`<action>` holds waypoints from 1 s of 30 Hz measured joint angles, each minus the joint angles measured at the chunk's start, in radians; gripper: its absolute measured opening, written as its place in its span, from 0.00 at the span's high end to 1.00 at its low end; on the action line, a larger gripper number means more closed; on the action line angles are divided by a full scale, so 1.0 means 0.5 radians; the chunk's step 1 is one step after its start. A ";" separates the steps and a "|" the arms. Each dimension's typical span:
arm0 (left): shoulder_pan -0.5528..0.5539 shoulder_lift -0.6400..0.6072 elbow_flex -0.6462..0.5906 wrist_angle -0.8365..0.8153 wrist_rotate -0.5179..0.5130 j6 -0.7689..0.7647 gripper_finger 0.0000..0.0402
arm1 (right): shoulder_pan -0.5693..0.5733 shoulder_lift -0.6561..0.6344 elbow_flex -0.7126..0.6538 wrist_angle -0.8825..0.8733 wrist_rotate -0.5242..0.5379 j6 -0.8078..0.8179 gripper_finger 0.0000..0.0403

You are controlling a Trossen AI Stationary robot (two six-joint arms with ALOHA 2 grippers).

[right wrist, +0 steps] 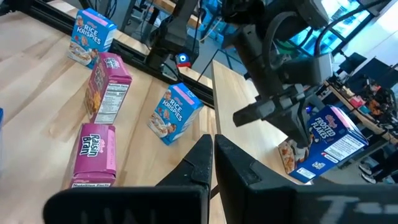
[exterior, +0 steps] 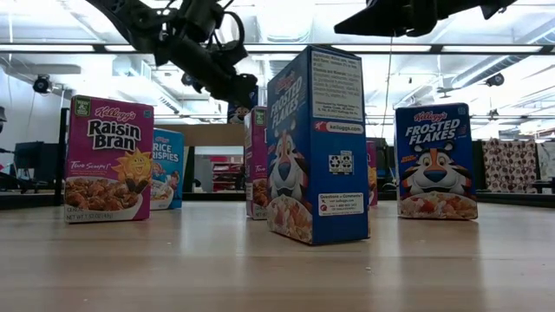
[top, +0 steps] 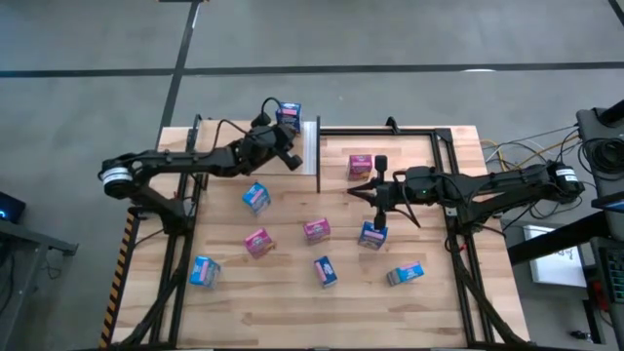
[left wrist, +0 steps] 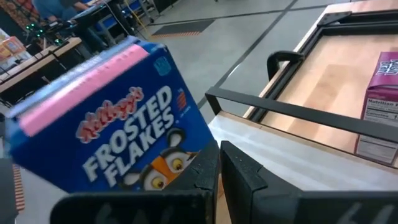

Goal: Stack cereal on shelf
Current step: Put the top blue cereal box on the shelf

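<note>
I operate both arms over the plank tabletop (top: pixel 292 302) with its black metal frame. The left gripper (top: pixel 283 146) sits at the far edge of the tabletop, above the pale light-wood shelf (top: pixel 310 146) with the white side strip. In the left wrist view a blue cardboard Frosted Flakes box (right wrist: pixel 323 146) stands on that shelf close by its fingers; these read as pressed together, so I judge the box released, though I cannot confirm any gap to it. The right gripper (top: pixel 378 200), jaws pressed together and holding nothing, hovers near the table's centre above another blue box (top: pixel 371 235). I judge the task barely begun: one box is at the shelf, and eight small blue and pink cereal boxes remain scattered on the tabletop, among them a pink Raisin Bran box (exterior: pixel 107 159) and a blue Rice Krispies box (right wrist: pixel 176 114).
</note>
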 joint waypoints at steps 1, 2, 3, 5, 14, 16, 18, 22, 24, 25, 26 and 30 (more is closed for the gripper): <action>0.000 0.015 0.000 0.021 0.000 -0.001 1.00 | 0.000 0.000 0.000 0.001 0.000 -0.001 0.98; 0.000 0.026 0.000 0.033 0.001 -0.005 1.00 | 0.000 0.000 0.000 0.000 0.004 0.000 0.98; 0.000 0.041 0.000 0.053 0.001 -0.006 1.00 | 0.000 0.000 0.000 0.000 0.014 -0.001 0.98; 0.000 0.057 0.000 0.079 -0.002 -0.015 1.00 | 0.000 0.000 0.000 0.000 0.016 -0.001 0.98; 0.008 0.069 0.000 0.122 -0.056 -0.017 1.00 | 0.000 0.001 0.000 0.001 0.017 -0.001 0.98; 0.011 0.069 0.000 0.122 -0.056 -0.017 1.00 | 0.000 0.001 0.000 0.001 0.017 -0.001 0.98; 0.014 0.069 0.000 0.123 -0.056 -0.022 1.00 | 0.000 0.001 0.000 0.001 0.017 -0.001 0.98; 0.025 0.069 0.000 0.124 -0.056 -0.041 1.00 | 0.000 0.001 0.000 0.001 0.017 -0.001 0.98; 0.027 0.069 0.000 0.124 -0.057 -0.050 1.00 | 0.000 0.001 0.000 0.002 0.017 -0.001 0.98; 0.028 0.069 0.000 0.124 -0.057 -0.053 1.00 | 0.000 0.001 0.000 0.002 0.017 -0.001 0.98; 0.027 0.069 0.000 0.125 -0.058 -0.053 1.00 | 0.000 0.001 0.000 0.002 0.017 -0.001 0.98; 0.030 0.069 0.000 0.129 -0.058 -0.053 1.00 | 0.000 0.001 0.000 0.002 0.017 -0.001 0.98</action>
